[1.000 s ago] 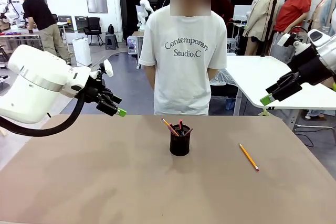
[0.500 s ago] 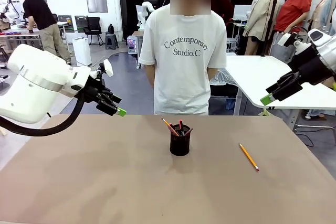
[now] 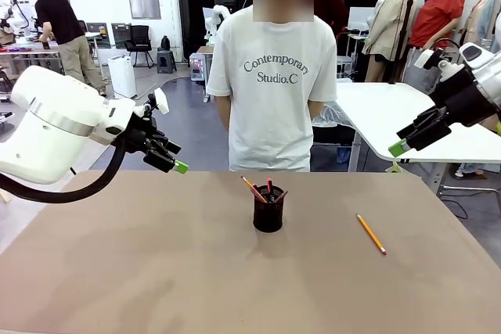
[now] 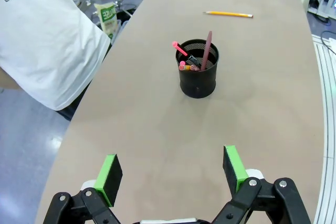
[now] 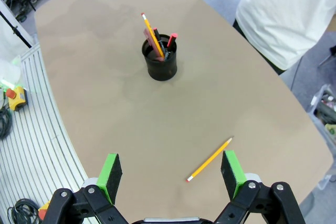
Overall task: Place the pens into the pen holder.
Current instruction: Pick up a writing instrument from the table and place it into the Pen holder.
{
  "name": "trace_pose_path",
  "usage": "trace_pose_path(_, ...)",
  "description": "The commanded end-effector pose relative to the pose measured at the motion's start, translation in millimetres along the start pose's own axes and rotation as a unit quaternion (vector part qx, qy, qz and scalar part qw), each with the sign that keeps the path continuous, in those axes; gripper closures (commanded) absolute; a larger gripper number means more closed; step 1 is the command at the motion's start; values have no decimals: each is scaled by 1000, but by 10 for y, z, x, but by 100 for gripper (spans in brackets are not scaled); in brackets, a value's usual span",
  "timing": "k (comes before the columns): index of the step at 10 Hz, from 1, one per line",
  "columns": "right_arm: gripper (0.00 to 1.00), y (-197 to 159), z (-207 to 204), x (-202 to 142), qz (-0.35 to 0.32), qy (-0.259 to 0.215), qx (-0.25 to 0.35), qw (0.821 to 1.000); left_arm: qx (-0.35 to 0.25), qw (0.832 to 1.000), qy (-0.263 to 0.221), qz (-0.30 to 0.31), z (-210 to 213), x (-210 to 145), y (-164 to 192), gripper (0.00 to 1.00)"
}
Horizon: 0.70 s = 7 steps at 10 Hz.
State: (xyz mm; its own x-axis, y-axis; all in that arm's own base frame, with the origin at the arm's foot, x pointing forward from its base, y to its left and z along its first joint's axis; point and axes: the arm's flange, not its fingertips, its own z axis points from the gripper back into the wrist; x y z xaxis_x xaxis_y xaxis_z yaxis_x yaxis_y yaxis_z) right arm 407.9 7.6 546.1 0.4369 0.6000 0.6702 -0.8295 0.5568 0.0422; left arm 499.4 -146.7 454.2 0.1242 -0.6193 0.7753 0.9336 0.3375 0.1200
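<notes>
Over the wide desk [image 3: 156,271], your left claw [image 4: 171,171] and right claw [image 5: 170,174] hang high, jaws fully spread, holding nothing. The pen holder [image 5: 160,61] stands well ahead of the right claw, pens [image 5: 155,38] leaning inside; the yellow pencil [image 5: 209,160] lies flat just below it. Thin and round, it may roll from your pads, or tip the holder going in.

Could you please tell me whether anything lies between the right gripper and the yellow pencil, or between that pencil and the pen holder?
Nothing visible does. Only air lies between the open right gripper and the yellow pencil, and only bare table separates that pencil from the pen holder.
</notes>
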Motion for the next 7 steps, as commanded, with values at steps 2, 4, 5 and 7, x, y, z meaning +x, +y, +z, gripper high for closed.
trace_pose_path(2,0,-13,3,8,3,-8,4,1000,3,1000,2,3,7,0,4,0)
trace_pose_path(4,0,-13,3,8,3,-8,4,1000,3,1000,2,3,7,0,4,0)
trace_pose_path(5,0,-13,3,8,3,-8,4,1000,3,1000,2,3,7,0,4,0)
trace_pose_path(7,0,-13,3,8,3,-8,4,1000,3,1000,2,3,7,0,4,0)
